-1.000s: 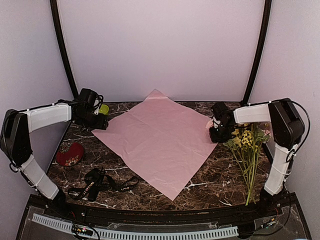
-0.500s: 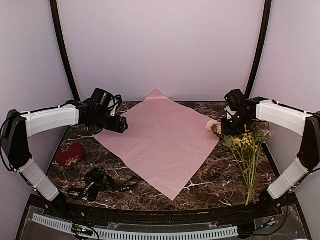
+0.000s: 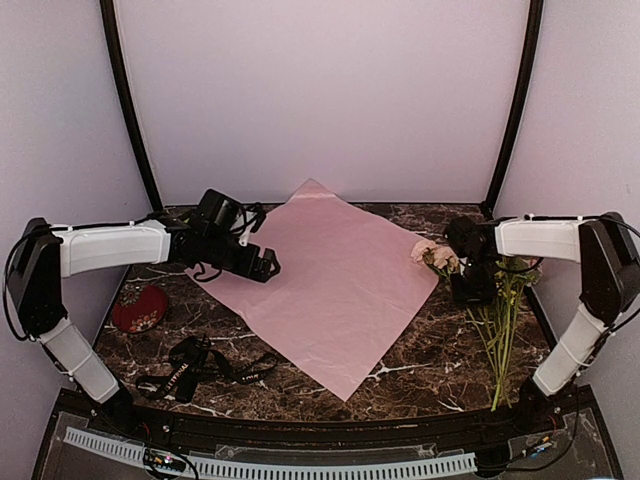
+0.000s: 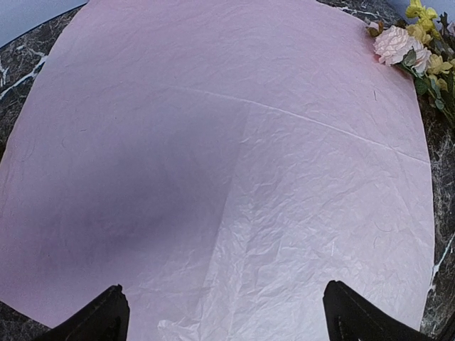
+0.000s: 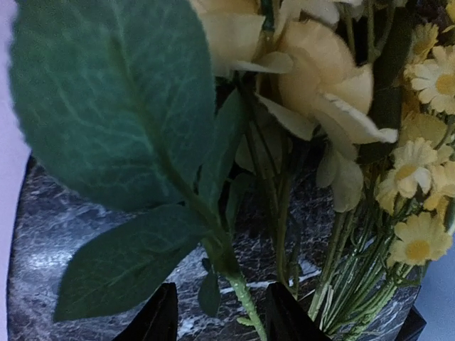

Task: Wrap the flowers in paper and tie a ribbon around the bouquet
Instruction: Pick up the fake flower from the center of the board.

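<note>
Flowers lie loose on the right side of the marble table, blooms toward the back, stems running to the near edge. The pink bloom sits just beside the paper's right corner, maybe touching it; can't tell which. Stems are off the paper.

Paper lies flat and open mid-table, turned diamond-wise, crinkled, one crease across it. No fold, no cone. Nothing rests on it.

Ribbon is a loose heap at the near left, well apart from the flowers and off the paper.

Right gripper is down in the flowers, just below the blooms. Fingers are partly spread, with one thin stem and a small leaf in the gap. They aren't pinching it as far as the wrist view shows, so no grasp.

Left gripper hovers over the left part of the paper with its fingers spread wide and nothing between them.

A red dish-like item sits at the left, clear of the paper. It looks unrelated to the task.

Progress, as a judgement: early. The paper is laid out and that's all. Left to do:
- pick up the flowers
- lay them on the paper
- roll the paper into a bouquet
- fetch the ribbon and tie it

Likely step in hand is the right arm taking the stems.
</note>
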You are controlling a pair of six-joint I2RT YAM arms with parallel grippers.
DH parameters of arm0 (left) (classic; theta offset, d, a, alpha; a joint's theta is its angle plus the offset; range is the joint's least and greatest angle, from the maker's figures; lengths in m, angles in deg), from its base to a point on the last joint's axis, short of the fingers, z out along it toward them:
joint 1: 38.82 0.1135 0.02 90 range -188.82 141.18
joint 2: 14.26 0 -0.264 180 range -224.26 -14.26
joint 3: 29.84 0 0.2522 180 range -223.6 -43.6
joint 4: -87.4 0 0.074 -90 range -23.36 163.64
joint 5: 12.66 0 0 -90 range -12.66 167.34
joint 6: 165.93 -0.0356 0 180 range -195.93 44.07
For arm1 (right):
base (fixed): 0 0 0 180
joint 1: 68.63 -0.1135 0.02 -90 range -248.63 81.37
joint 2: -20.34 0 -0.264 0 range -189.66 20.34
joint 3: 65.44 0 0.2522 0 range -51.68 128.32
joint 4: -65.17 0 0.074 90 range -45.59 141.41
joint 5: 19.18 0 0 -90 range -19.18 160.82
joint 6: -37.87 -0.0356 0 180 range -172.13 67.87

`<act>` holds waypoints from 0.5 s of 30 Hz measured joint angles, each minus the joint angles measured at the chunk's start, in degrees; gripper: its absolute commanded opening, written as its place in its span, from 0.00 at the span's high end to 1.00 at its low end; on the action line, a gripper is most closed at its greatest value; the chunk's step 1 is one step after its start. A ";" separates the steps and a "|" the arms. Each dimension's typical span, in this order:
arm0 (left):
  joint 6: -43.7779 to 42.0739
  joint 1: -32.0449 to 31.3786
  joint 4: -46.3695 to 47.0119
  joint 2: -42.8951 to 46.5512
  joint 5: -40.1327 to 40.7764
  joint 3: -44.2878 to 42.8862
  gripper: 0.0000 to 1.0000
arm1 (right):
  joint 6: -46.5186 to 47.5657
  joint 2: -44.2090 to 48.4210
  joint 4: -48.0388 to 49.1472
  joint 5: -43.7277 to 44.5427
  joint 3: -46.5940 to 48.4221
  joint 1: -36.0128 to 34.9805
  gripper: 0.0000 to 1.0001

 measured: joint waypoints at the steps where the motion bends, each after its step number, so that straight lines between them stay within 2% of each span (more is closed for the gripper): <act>1: -0.04 0.00 0.46 0.00 -0.22 0.28 0.02 | -0.09 -0.85 0.22 0.31 -0.28 0.15 0.57; 4: -0.28 0.00 1.64 -0.11 -0.70 1.16 0.02 | -0.11 -3.67 1.20 0.85 -1.46 0.26 0.63; 10: -0.85 0.00 2.60 -2.97 -1.62 0.85 0.02 | 1.11 -5.05 2.82 1.40 -1.33 0.50 0.97; 11: -0.98 0.00 2.67 -3.89 -1.86 0.66 0.02 | 1.53 -5.18 3.17 0.98 -1.27 0.57 1.00; 15: -1.16 0.00 2.78 -5.97 -2.03 -0.17 0.02 | 3.96 -5.40 3.15 -0.26 -0.48 0.63 1.00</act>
